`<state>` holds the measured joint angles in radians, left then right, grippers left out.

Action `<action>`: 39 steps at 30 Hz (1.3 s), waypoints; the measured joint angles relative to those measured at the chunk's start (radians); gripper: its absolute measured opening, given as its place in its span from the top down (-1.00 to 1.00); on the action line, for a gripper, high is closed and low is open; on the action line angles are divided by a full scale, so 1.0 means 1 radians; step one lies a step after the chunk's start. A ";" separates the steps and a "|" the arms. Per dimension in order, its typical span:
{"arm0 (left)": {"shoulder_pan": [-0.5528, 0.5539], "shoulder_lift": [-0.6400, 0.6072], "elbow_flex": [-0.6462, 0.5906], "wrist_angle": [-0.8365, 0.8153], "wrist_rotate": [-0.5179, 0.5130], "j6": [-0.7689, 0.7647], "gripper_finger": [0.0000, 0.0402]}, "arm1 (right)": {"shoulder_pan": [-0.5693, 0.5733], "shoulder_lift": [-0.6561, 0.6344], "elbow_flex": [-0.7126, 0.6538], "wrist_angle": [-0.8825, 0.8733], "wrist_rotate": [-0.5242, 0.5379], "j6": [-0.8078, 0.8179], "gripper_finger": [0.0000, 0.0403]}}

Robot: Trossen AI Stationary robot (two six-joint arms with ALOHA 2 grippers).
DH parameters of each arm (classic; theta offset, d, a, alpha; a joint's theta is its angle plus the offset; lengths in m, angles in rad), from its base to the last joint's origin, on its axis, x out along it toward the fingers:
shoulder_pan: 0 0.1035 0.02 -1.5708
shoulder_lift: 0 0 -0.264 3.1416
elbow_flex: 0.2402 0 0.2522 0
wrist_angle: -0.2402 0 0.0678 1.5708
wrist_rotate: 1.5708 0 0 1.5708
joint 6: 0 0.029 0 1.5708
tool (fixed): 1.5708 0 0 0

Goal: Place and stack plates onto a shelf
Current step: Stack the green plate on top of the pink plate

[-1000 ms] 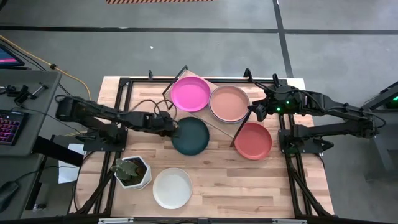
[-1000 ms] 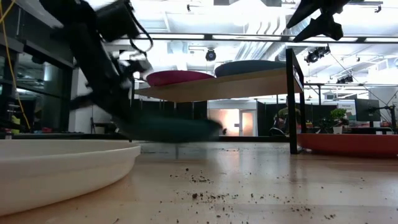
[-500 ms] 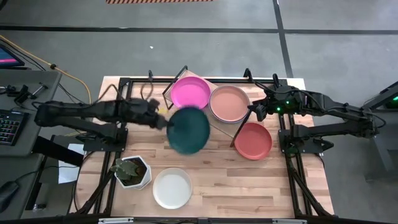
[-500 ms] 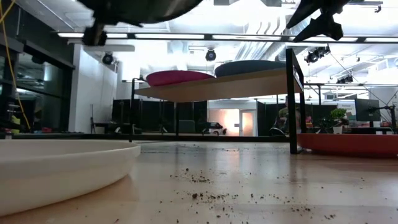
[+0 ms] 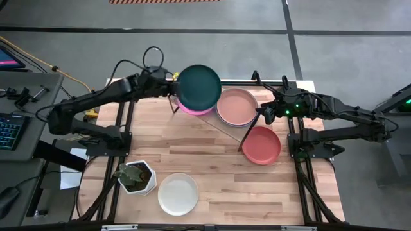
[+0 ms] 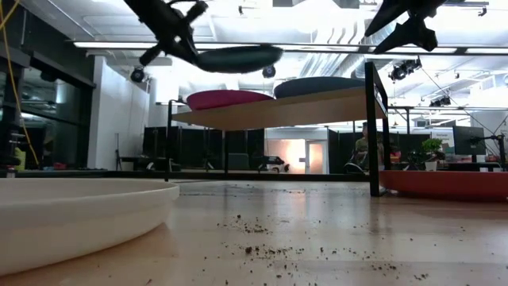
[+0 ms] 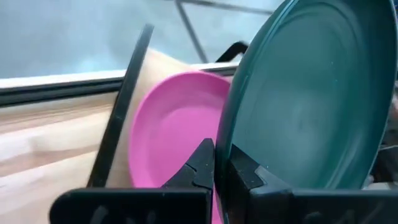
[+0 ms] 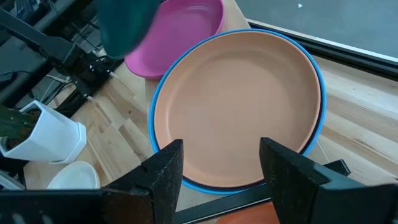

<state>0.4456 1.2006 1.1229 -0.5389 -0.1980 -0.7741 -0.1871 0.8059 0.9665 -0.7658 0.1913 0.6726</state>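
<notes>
My left gripper (image 5: 173, 83) is shut on the dark green plate (image 5: 199, 88) and holds it in the air over the magenta plate (image 5: 192, 110), which lies on the shelf (image 6: 270, 116). The left wrist view shows the green plate (image 7: 311, 99) just above the magenta plate (image 7: 174, 130). The dusty pink plate (image 5: 236, 106) sits inside the blue plate (image 8: 319, 106) on the shelf. My right gripper (image 8: 221, 165) is open and hovers over the dusty pink plate's right side, touching nothing. The coral red plate (image 5: 261, 145) and the white plate (image 5: 178, 194) rest on the table. My left gripper pinches the green plate's rim (image 7: 222, 140) on its left side, one finger over the rim and one under it. The fingers come slanting down from the table's left. The plate is lifted clear and nearly level above the shelf (image 6: 238, 58).
A white hexagonal plant pot (image 5: 137, 177) stands near the table's near left corner, beside the white plate. The shelf's black legs (image 6: 371, 135) rise from the table. Soil crumbs lie on the wood in the low view. Bare tabletop lies between the shelf and the white plate.
My left gripper has lifted the green plate off the table's middle and carried it up and toward the far edge, to above the magenta plate on the shelf. The plate stays level in the hold.
</notes>
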 joint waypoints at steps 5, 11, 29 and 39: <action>0.027 0.048 0.001 -0.059 0.040 0.009 1.00 | 0.000 0.000 0.000 0.000 0.000 0.000 0.04; 0.026 0.082 0.000 -0.063 -0.010 -0.005 0.95 | 0.000 0.000 0.000 0.000 0.000 -0.001 0.04; 0.025 0.083 0.001 -0.038 0.043 0.040 0.52 | 0.000 0.000 0.000 0.000 0.001 0.000 0.04; 0.025 0.058 0.001 -0.064 0.068 0.063 0.28 | 0.000 0.000 0.000 0.000 0.001 0.005 0.04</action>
<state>0.4709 1.2583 1.1236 -0.6033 -0.1297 -0.7108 -0.1871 0.8059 0.9665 -0.7654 0.1921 0.6771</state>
